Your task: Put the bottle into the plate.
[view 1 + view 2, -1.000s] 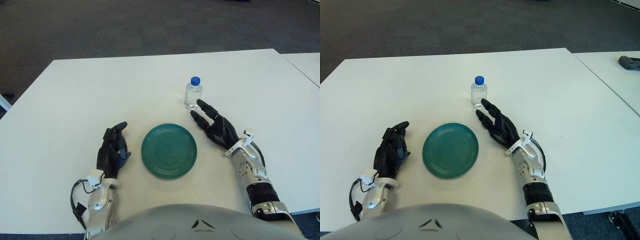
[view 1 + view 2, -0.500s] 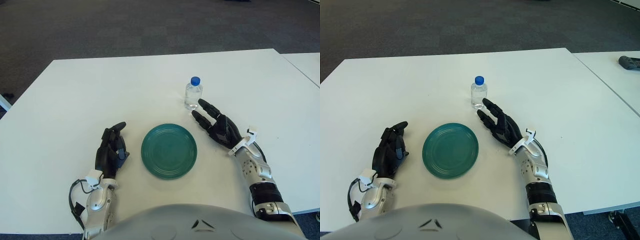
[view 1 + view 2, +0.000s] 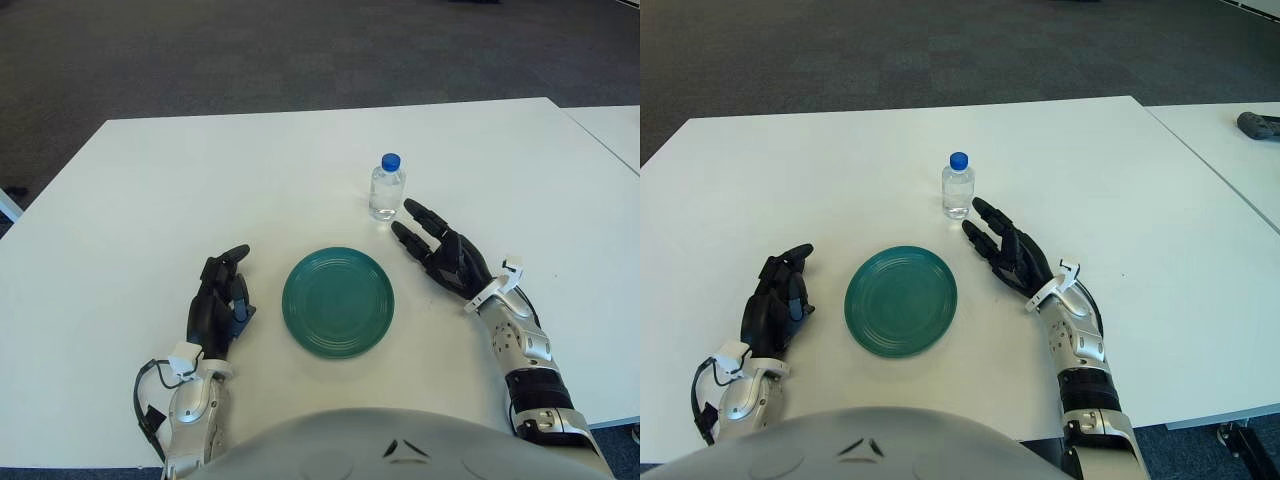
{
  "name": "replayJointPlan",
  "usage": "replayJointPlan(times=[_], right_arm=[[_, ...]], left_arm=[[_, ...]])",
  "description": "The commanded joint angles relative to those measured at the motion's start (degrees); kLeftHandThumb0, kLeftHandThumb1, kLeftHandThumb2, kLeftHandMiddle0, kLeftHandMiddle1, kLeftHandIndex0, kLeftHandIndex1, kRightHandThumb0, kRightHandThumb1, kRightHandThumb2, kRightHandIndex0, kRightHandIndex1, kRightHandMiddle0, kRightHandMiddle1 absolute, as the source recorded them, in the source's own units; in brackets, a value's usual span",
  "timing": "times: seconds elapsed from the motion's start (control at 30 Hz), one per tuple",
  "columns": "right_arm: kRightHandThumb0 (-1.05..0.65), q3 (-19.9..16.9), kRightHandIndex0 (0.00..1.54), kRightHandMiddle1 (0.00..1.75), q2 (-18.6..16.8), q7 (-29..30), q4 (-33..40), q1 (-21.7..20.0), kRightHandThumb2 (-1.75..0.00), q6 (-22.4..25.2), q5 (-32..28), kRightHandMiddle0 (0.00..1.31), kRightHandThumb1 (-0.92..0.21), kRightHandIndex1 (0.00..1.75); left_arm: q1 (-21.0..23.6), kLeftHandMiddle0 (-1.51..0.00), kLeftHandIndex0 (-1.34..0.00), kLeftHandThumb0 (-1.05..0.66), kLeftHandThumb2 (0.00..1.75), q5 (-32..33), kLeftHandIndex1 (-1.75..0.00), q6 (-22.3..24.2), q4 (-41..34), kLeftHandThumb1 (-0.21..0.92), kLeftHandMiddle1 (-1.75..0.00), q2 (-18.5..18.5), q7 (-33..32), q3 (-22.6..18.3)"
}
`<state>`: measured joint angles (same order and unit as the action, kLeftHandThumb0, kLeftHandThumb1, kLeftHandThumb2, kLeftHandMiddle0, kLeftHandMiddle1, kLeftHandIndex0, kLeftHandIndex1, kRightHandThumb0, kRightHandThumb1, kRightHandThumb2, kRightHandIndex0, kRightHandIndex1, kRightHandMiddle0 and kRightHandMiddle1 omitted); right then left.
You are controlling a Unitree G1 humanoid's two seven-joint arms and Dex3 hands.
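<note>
A small clear bottle [image 3: 386, 189] with a blue cap stands upright on the white table, behind and to the right of a round green plate [image 3: 338, 301]. My right hand [image 3: 438, 254] is open, its fingers stretched toward the bottle, with the fingertips [image 3: 410, 207] just short of the bottle's right side and not touching it. My left hand [image 3: 218, 300] shows left of the plate with relaxed fingers, holding nothing. The plate holds nothing.
The white table [image 3: 200, 190] stretches wide around the objects. A second white table [image 3: 1230, 150] stands to the right, with a dark object [image 3: 1258, 124] on it. Dark carpet lies beyond the far edge.
My right hand has shifted a little to the right, beside the bottle. The left hand has slid slightly to the left. Bottle and plate have not moved.
</note>
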<state>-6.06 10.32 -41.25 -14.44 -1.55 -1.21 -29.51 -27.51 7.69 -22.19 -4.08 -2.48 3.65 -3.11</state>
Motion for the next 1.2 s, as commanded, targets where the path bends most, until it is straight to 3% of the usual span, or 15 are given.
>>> replayJointPlan(times=[0.0,0.27,0.57,0.83,1.17], right_arm=[[-1.05,-3.1,0.0,0.0,0.34,1.93,1.0,-0.21,-0.81,-0.93,-0.37,0.0,-0.92,0.0],[-1.05,-5.68,0.0,0.0,0.58,3.31,-0.02,-0.58,-0.84,-1.67,0.19,0.0,-0.92,0.0],[-1.05,-7.4,0.0,0.0,1.94,2.7,-7.21,-4.16,-0.96,-10.83,4.27,0.0,-0.92,0.0],[-1.05,-6.94,0.0,0.0,2.93,5.46,-13.19,-7.85,-0.95,-17.42,9.62,0.0,-0.92,0.0],[-1.05,-6.61,0.0,0.0,3.2,3.76,-17.65,-11.29,-0.89,-18.74,10.19,0.0,-0.92,0.0]], left_arm=[[-0.21,-0.54,-0.22,-0.72,0.82,0.02,-0.98,0.53,1.54,0.92,-0.36,0.32,0.46,-0.25],[-0.21,-0.55,-0.21,-0.72,0.82,-0.08,-0.98,0.53,1.54,0.92,-0.36,0.47,0.4,-0.24],[0.19,-0.55,-0.22,-0.72,0.81,0.38,-0.99,0.44,2.19,0.92,-0.37,0.8,0.9,-0.34],[0.33,-0.55,-0.2,-0.72,0.82,0.19,-0.98,-1.0,3.06,0.92,-0.37,1.05,1.41,-0.39],[0.21,-0.53,-0.2,-0.72,0.82,1.03,-0.99,-1.48,3.32,0.92,-0.36,1.28,2.06,-0.61]])
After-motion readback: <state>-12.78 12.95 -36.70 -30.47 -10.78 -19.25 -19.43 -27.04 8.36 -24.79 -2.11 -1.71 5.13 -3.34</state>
